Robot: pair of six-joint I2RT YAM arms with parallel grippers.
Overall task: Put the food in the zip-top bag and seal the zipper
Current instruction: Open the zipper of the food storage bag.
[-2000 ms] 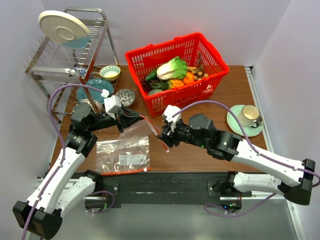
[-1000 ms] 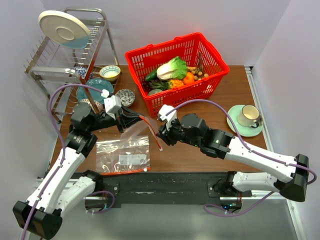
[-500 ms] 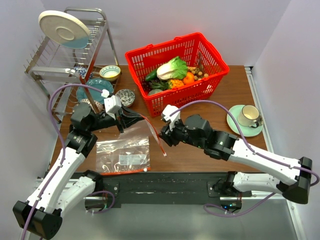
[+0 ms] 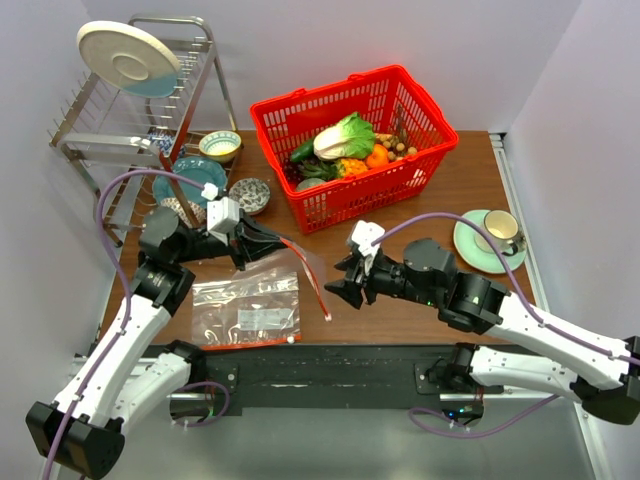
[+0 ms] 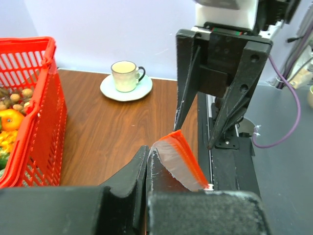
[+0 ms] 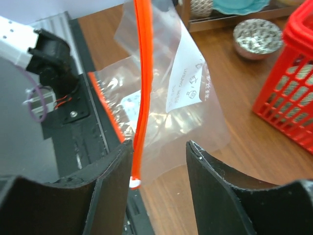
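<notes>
My left gripper [image 4: 268, 243] is shut on one corner of the clear zip-top bag [image 4: 290, 262] and holds it up off the table. The bag's red-orange zipper [image 4: 310, 282] slopes down to a white tab [image 6: 134, 183]. My right gripper [image 4: 337, 280] is open and empty just right of the zipper. In the right wrist view the zipper [image 6: 142, 93] hangs by the left finger [image 6: 110, 186]. The napa cabbage [image 4: 345, 135], cucumber [image 4: 302, 152] and brown nuts [image 4: 402, 149] lie in the red basket [image 4: 352, 196].
A second clear bag [image 4: 247, 312] lies flat near the front edge. Small bowls [image 4: 250, 194] and a dish rack [image 4: 130, 110] stand at the back left. A cup on a green saucer [image 4: 494, 236] sits at the right. An orange and grapes are also in the basket.
My right gripper has drawn back to the right, off the zipper, with its jaws spread. The bag's free end now hangs lower toward the front. My left arm has hardly moved.
</notes>
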